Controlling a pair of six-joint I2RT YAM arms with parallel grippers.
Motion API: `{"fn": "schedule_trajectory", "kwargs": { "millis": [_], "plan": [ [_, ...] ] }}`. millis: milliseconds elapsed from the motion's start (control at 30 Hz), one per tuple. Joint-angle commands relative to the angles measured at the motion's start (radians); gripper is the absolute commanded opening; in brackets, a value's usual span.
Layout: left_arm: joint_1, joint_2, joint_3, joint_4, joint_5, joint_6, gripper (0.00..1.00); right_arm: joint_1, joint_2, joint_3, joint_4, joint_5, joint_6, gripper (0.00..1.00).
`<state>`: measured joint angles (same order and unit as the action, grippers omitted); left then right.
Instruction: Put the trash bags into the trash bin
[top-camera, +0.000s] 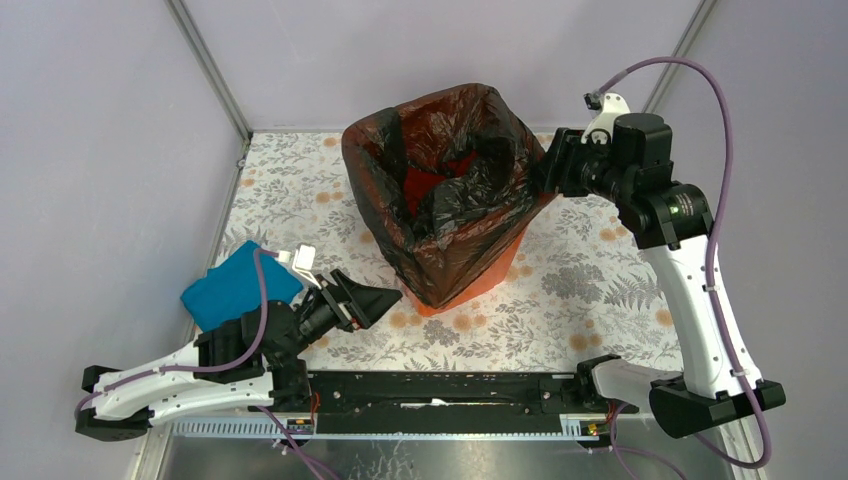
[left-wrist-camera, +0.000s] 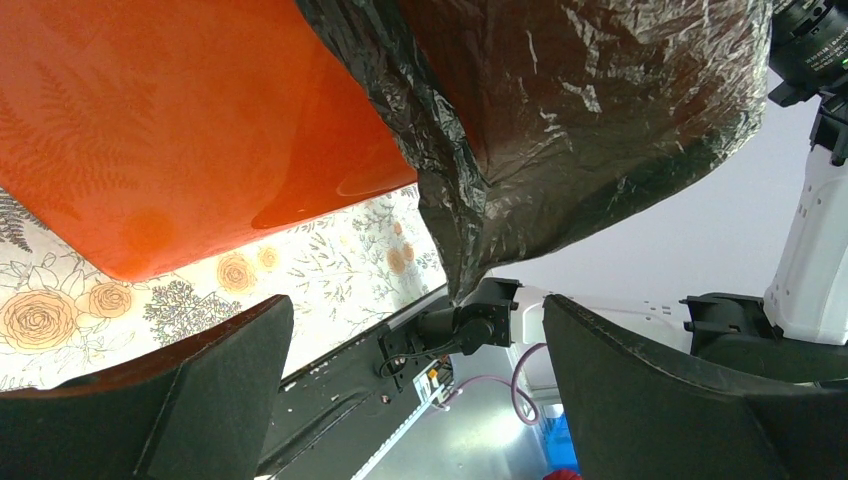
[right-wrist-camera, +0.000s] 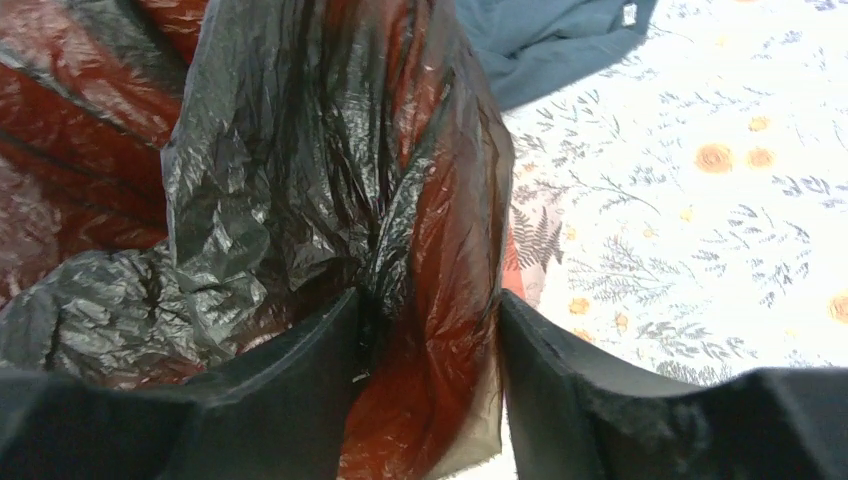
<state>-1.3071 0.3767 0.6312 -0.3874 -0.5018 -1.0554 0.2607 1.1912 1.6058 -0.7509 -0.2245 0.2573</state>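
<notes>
Top external view shows me the flowered table (top-camera: 600, 270) and, in its middle, the orange bin (top-camera: 497, 272). The black bag (top-camera: 460, 215) sits inside the bin with its mouth open upward. Its edge is folded out over the rim and hangs far down the bin's front wall. The right gripper (top-camera: 548, 165) is at the bin's right rim. On the right wrist camera its jaws stand half open with a fold of the bag between them, and they are still closing on the plastic. The left gripper (top-camera: 385, 298) is raised at the bin's front left, jaws wide and holding nothing, with the bag's hem hanging just above it. I judge the right arm is the nearer one for the next pull. A blue cloth (top-camera: 235, 285) lies left of the bin.
</notes>
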Motion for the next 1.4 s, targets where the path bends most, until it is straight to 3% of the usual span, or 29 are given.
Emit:
{"fn": "schedule_trajectory", "kwargs": {
  "millis": [0, 67, 133, 267, 500, 567, 667, 800, 1067, 1367],
  "plan": [
    [0.003, 0.000, 0.021, 0.038, -0.020, -0.012, 0.99, 0.040, 0.002, 0.048, -0.049, 0.163, -0.056, 0.52],
    [0.003, -0.001, 0.021, 0.035, -0.023, -0.012, 0.99, 0.046, -0.004, 0.046, -0.045, 0.185, -0.058, 0.45],
    [0.003, 0.000, 0.022, 0.035, -0.025, -0.012, 0.99, 0.048, -0.005, 0.054, -0.046, 0.193, -0.060, 0.45],
    [0.002, 0.010, 0.026, 0.038, -0.026, -0.008, 0.99, 0.049, -0.003, 0.084, -0.060, 0.192, -0.066, 0.58],
    [0.003, 0.009, 0.027, 0.040, -0.029, -0.008, 0.99, 0.049, -0.036, 0.085, -0.065, 0.212, -0.057, 0.57],
    [0.002, 0.006, 0.029, 0.037, -0.031, -0.008, 0.99, 0.048, -0.042, 0.068, -0.061, 0.208, -0.053, 0.53],
    [0.003, 0.009, 0.038, 0.026, -0.038, -0.008, 0.99, 0.049, -0.052, 0.054, -0.061, 0.211, -0.048, 0.39],
    [0.003, 0.015, 0.041, 0.023, -0.034, -0.011, 0.99, 0.048, -0.074, 0.033, -0.045, 0.187, -0.047, 0.35],
    [0.003, -0.017, 0.028, 0.060, -0.022, 0.005, 0.99, 0.049, -0.152, -0.072, 0.047, 0.165, 0.007, 0.03],
    [0.003, -0.075, -0.079, 0.281, 0.052, 0.095, 0.99, 0.049, -0.335, -0.381, 0.265, 0.193, 0.098, 0.00]
  ]
}}
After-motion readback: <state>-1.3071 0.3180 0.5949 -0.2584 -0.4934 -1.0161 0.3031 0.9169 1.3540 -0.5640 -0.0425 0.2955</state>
